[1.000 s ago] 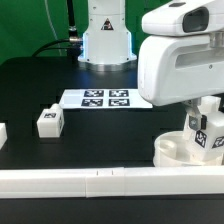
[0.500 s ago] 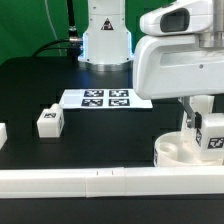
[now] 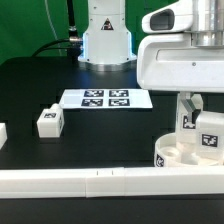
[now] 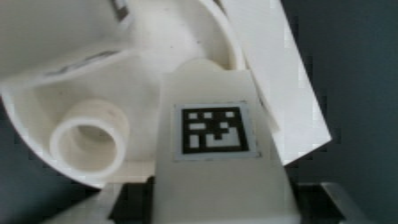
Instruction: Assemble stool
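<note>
The stool's round white seat [image 3: 172, 156] lies at the exterior view's lower right, against the front rail. My gripper [image 3: 193, 108] hangs right over it, shut on a white tagged leg [image 3: 189, 122] that points down onto the seat. In the wrist view the leg [image 4: 217, 120] runs out from between the jaws of the gripper [image 4: 217, 200], tag facing the camera. Its far end meets the seat [image 4: 71, 95] beside a round socket hole [image 4: 87, 141]. Two loose legs lie on the black table: one [image 3: 47, 121] at middle left and one [image 3: 3, 133] cut off by the exterior view's left edge.
The marker board [image 3: 105, 99] lies flat at the table's middle back. A long white rail [image 3: 90, 181] runs along the front edge. The arm's white body [image 3: 180, 55] hides the right back of the table. The robot base [image 3: 105, 40] stands behind.
The gripper has turned with the leg in its grip, over the seat. The loose legs have not moved, but the seat has turned.
</note>
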Controlling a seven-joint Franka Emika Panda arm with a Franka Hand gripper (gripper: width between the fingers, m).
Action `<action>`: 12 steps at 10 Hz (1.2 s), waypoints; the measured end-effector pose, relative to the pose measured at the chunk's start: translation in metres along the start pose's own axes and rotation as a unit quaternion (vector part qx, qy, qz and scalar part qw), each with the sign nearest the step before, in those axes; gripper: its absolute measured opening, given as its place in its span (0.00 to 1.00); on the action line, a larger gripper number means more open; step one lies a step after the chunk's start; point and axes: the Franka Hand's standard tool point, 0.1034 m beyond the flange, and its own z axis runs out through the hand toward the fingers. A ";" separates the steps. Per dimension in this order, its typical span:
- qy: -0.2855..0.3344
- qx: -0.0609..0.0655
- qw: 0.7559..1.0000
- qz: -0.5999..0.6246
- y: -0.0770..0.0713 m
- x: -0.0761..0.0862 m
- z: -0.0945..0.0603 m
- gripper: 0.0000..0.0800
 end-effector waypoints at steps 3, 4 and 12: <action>-0.001 -0.010 0.993 0.121 0.002 -0.003 0.000 0.42; -0.002 -0.010 0.987 0.160 0.003 -0.003 0.000 0.42; -0.019 -0.009 0.916 0.401 0.003 -0.008 0.000 0.42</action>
